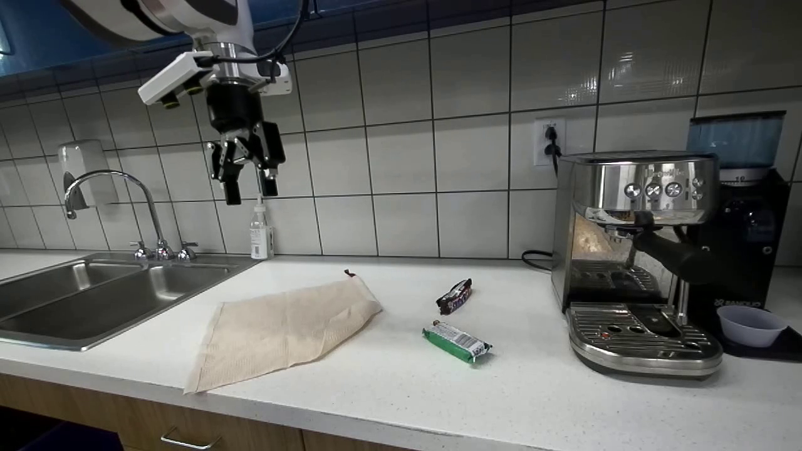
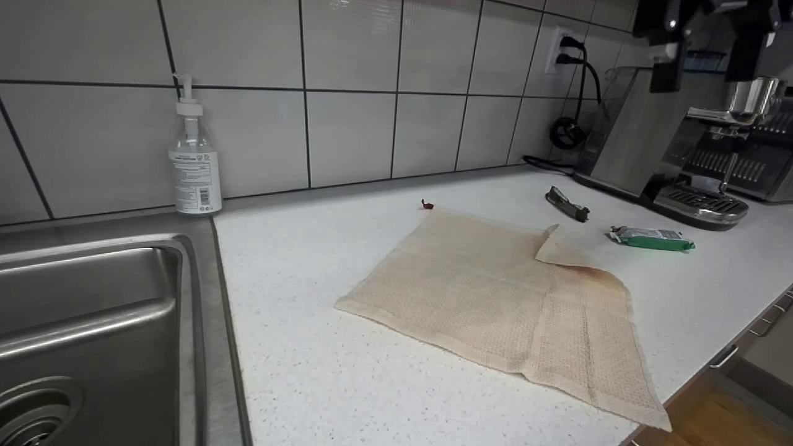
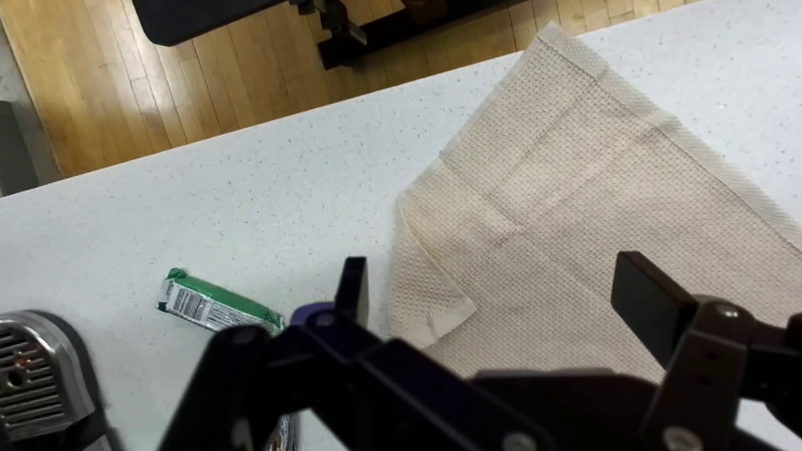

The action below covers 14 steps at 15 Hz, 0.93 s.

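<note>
Beige cloth below me, nothing in my grip

My fingers stand wide apart with nothing between them, well above the counter. The one cloth lies below them on that counter, reaching toward 2 o'clock in the wrist view. Judging how far things have come: the cloth is spread mostly flat, and that much looks done; a hold on anything is not yet made, so I'd call all of the gripping left. One corner is folded back on itself — at 9 o'clock from the middle of my grip.

Beyond it lie a green bar toward 9 o'clock in the wrist view and a dark bar toward 8, mostly hidden there behind me: two wrapped bars in all, neither touched.

Farther out, in an exterior view, one sink with two basins lies at 9 o'clock from the cloth, with one faucet; one pump bottle stands between 11 and 12. Farthest, toward 3 o'clock — one coffee machine, one grinder just beside it and one pale bowl.
</note>
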### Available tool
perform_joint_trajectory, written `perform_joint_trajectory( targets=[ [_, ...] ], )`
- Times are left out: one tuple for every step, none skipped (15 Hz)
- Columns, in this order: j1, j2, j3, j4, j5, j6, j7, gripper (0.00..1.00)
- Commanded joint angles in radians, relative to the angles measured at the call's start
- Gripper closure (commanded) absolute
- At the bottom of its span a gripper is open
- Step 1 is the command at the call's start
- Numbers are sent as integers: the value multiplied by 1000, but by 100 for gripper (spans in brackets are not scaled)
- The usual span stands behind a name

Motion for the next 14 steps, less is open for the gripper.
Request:
perform_joint_trajectory(
  targets=[
    [7, -6, -11, -55, -8, 100, 29, 0],
    [6, -3, -11, -67, -7, 127, 34, 0],
    [5, 1, -13, -79, -6, 153, 38, 0],
    [3, 5, -15, -90, -5, 182, 46, 0],
    [2, 10, -16, -100, -3, 208, 54, 0],
    [1, 19, -17, -108, -4, 237, 67, 0],
    [0, 28, -19, -114, -3, 259, 72, 0],
    [0, 31, -22, -124, -2, 278, 74, 0],
    [-1, 38, -25, -130, -1, 295, 74, 0],
    [-1, 45, -29, -136, 0, 314, 77, 0],
    [-2, 51, -32, -142, -1, 333, 82, 0],
    [-3, 59, -35, -145, -1, 349, 82, 0],
    [-4, 68, -39, -146, -3, 360, 83, 0],
    [-5, 77, -43, -146, -3, 372, 83, 0]
  ],
)
